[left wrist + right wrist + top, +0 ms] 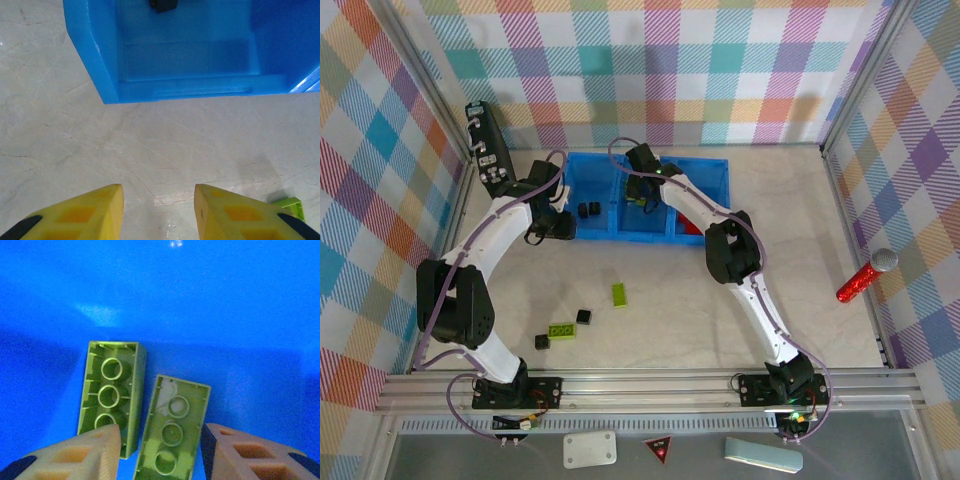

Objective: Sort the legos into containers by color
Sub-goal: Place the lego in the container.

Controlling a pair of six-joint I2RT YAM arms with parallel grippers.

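Here, left gripper (pixel 159 212) hovers over bare tabletop (pixel 150 150) beside tray corner (pixel 102 85).

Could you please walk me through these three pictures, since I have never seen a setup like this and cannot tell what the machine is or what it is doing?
These are two white robot arms bolted at the near edge of a table, each ending in a two-finger gripper. One picture looks down from above; the other two come from cameras on each wrist.

A blue tray with compartments sits at the far side. The right gripper hangs inside one compartment, jaws apart, over two green bricks lying underside up; whether it touches them is unclear. The left gripper hovers over bare table just before the tray, holding nothing.

Waiting on the table are two green bricks and two small black cubes. Black cubes already lie in the left compartment.
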